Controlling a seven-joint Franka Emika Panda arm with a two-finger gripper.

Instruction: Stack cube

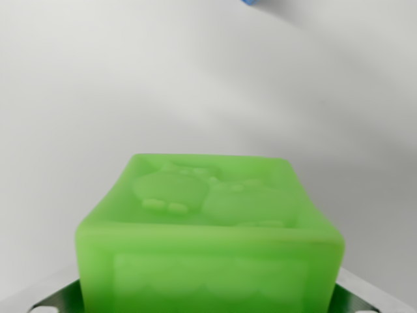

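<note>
A green cube with a raised animal figure on its top face fills the lower half of the wrist view, very close to the camera. My gripper is shut on it: metal fingers show at the bottom left and bottom right, pressed against the cube's sides. The fingertips themselves are hidden behind the cube. A small piece of a blue object peeks in at the top edge, far beyond the green cube; most of it is out of frame.
A plain white surface, blurred, stretches behind and around the cube. Nothing else stands on it in this view.
</note>
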